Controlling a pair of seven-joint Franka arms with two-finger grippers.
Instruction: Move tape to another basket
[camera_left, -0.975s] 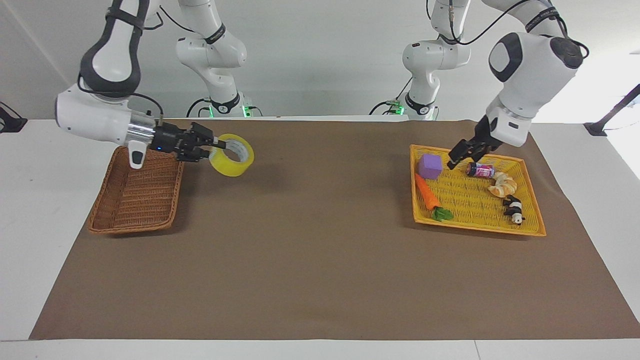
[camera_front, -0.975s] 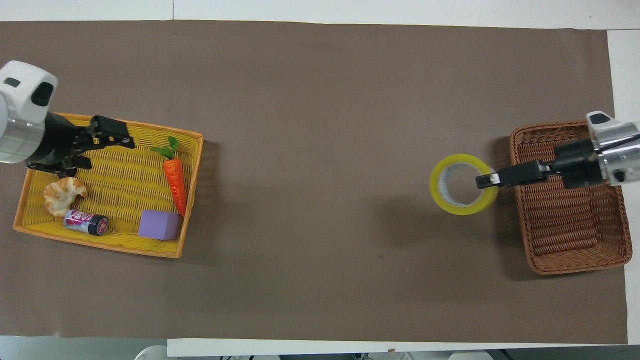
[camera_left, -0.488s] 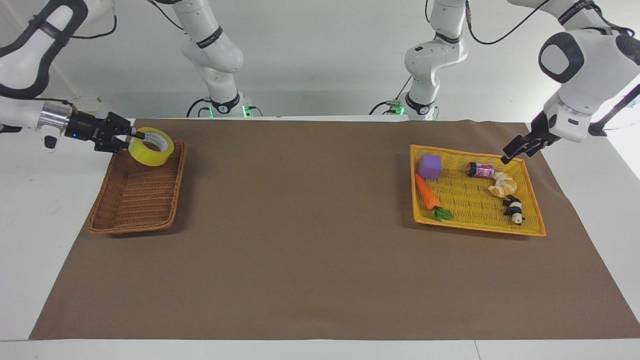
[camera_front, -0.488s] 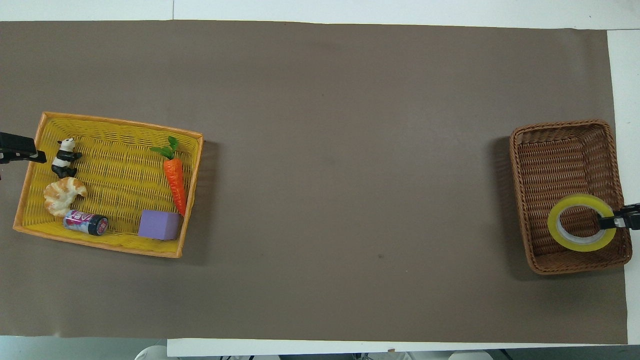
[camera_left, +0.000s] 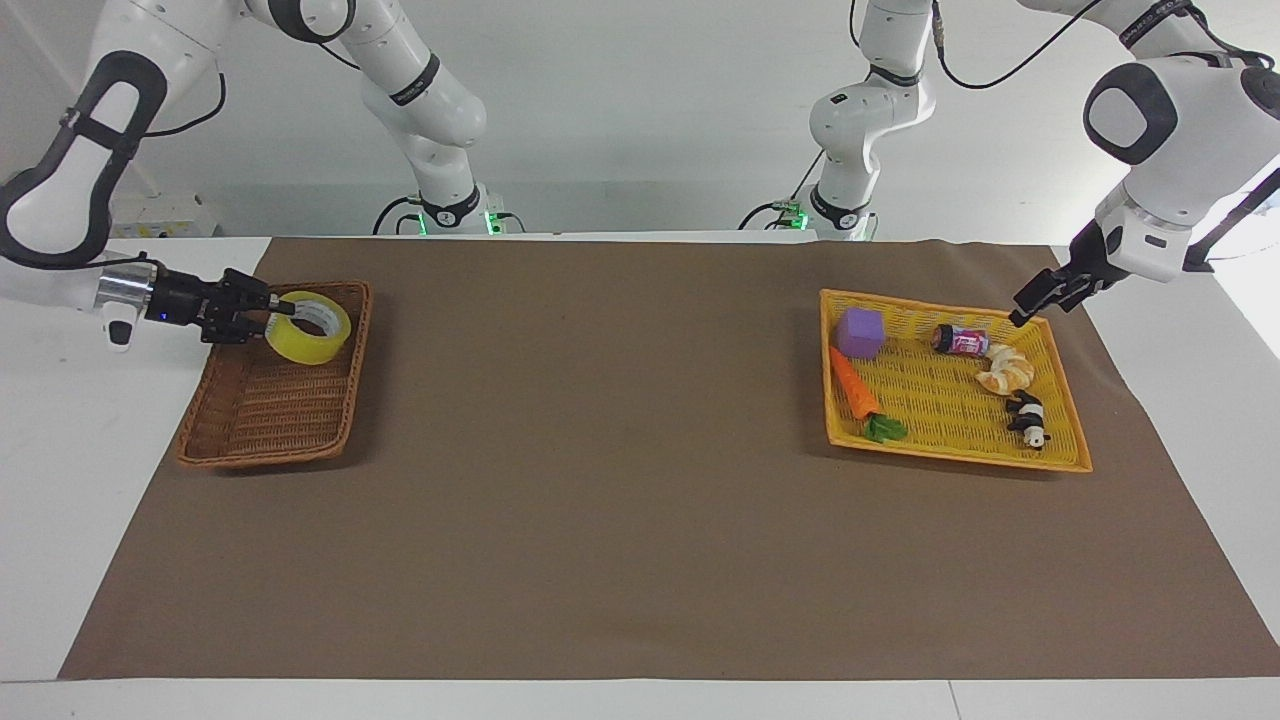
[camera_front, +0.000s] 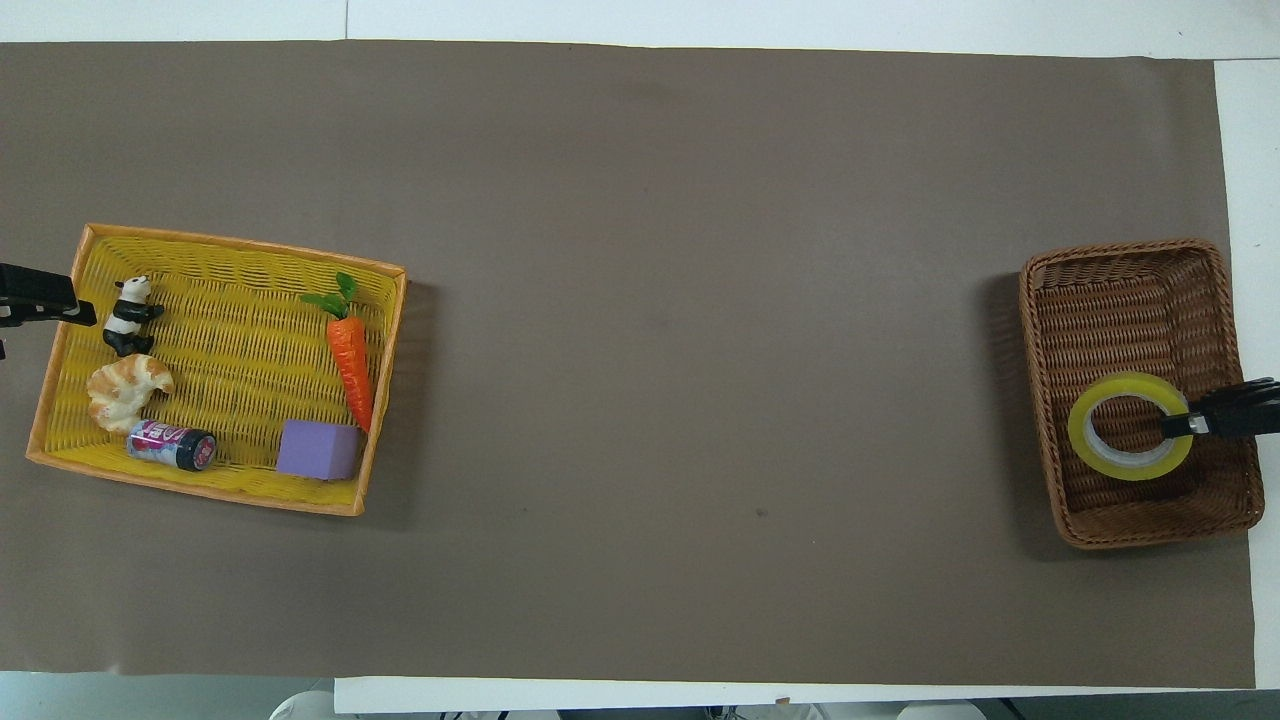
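Observation:
The tape (camera_left: 300, 345) is a yellow roll with a pale core. My right gripper (camera_left: 275, 318) is shut on its wall, one finger inside the ring. It holds the roll low inside the dark brown wicker basket (camera_left: 270, 410), at the basket's end nearer to the robots. I cannot tell if the roll touches the basket floor. In the overhead view the tape (camera_front: 1085, 440) hangs over the basket (camera_front: 1130, 300) with the right gripper (camera_front: 1180, 425) on it. My left gripper (camera_left: 1025, 310) hovers over the outer corner of the yellow tray (camera_left: 950, 455) and holds nothing.
The yellow tray (camera_front: 210, 485) holds a carrot (camera_front: 350, 355), a purple cube (camera_front: 318, 450), a small can (camera_front: 172, 445), a croissant (camera_front: 125, 388) and a toy panda (camera_front: 128, 315). A brown mat (camera_front: 650, 300) covers the table between tray and basket.
My right gripper carried the tape from over the mat to over the brown basket, then lowered it inside. My left gripper drew back from over the tray to its outer corner.

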